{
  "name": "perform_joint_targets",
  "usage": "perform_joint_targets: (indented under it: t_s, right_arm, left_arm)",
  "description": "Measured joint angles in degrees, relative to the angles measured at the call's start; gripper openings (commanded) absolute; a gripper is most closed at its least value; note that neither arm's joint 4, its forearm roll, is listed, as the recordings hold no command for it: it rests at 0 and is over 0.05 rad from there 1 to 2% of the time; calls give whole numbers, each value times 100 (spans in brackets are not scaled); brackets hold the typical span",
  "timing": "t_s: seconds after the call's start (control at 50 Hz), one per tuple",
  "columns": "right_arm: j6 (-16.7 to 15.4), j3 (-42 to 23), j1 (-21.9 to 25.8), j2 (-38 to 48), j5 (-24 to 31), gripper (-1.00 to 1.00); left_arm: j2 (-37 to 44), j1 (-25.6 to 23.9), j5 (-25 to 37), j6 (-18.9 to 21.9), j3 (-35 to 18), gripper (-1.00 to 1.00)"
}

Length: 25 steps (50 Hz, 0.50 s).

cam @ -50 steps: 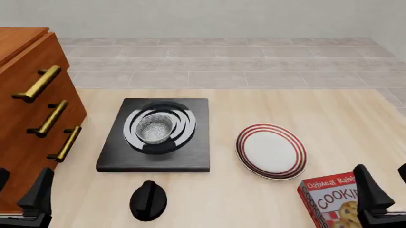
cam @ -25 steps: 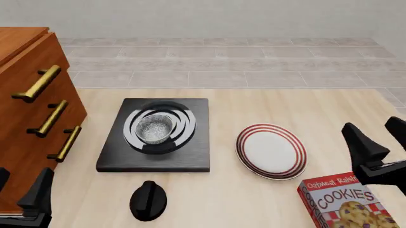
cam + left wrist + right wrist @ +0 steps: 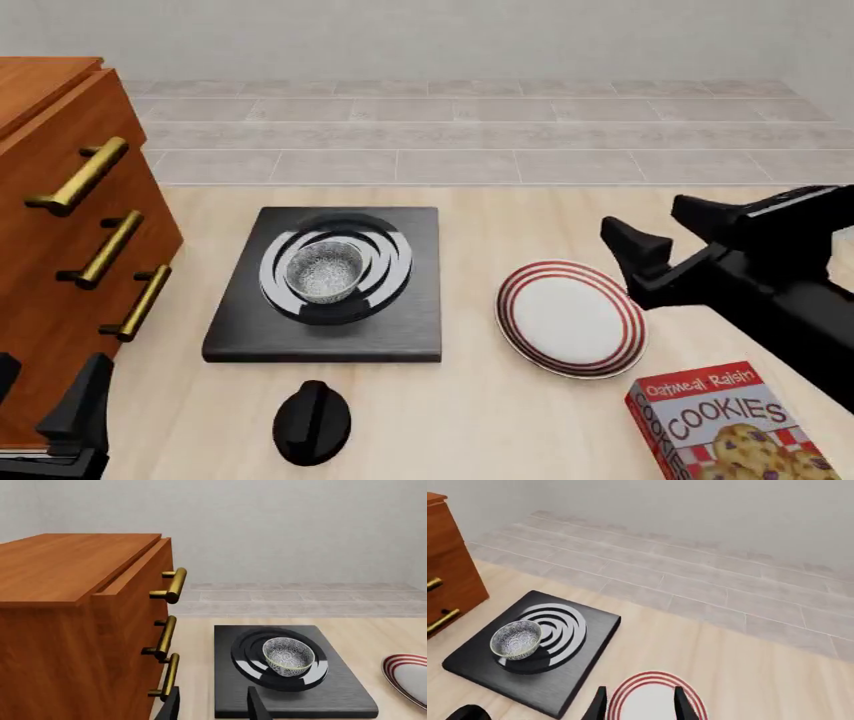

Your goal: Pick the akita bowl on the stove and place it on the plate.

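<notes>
The akita bowl (image 3: 324,270), speckled grey-white outside and inside, sits upright on the burner rings of the stove (image 3: 414,320). To its right the red-ringed white plate (image 3: 570,318) lies on the table with nothing on it. My right gripper (image 3: 651,222) hangs open above the plate's far right side, well away from the bowl. In its wrist view the bowl (image 3: 516,639) and stove (image 3: 474,660) lie to the left, with the plate (image 3: 647,697) between the fingers. My left gripper (image 3: 40,405) stays open at the near left edge; the left wrist view shows the bowl (image 3: 288,656).
A wooden cabinet (image 3: 67,250) with brass handles stands left of the stove. The separate black knob (image 3: 312,422) lies in front of the stove. A cookies box (image 3: 727,425) sits at the near right, below the right arm.
My right arm has risen from beside the cookies box and swung forward and left, ending above the plate's right side. The left arm, bowl and plate have not moved.
</notes>
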Motion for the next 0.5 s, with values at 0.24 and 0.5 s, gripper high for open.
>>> perform_joint_targets:
  t_s: [0.24,0.5]
  right_arm:
    - [288,-629,456,1144,-46,100]
    - [556,-1222,877,2066,-63,100]
  left_arm:
    - [0,0,0,0,0,100]
    - [0,0,0,0,0,100]
